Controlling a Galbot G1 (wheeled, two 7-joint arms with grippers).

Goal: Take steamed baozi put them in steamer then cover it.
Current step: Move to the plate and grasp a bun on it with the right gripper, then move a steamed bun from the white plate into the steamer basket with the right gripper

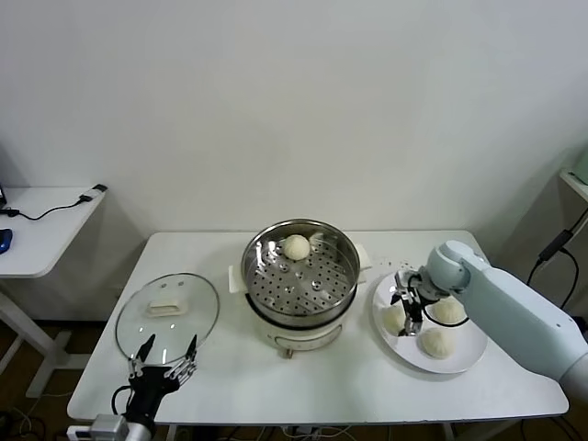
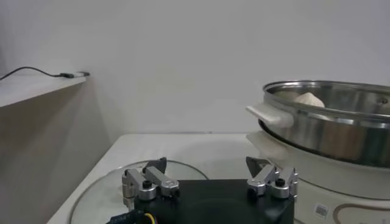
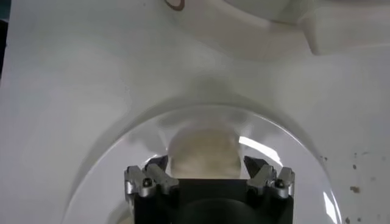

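Left pincer (image 1: 165, 356) spread empty near cover (image 1: 167, 315), right pincer (image 1: 405, 308) astride one of three plated baozi (image 1: 396, 319), one in steamer (image 1: 299, 273)

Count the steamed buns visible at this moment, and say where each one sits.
4. One cream-white round bun lies on the shiny steel steamer's perforated tray, at its far side. Three lie on the flat white plate. None seems hidden.

Both end effectors (image 1: 165, 354) (image 1: 410, 303) open-fingered
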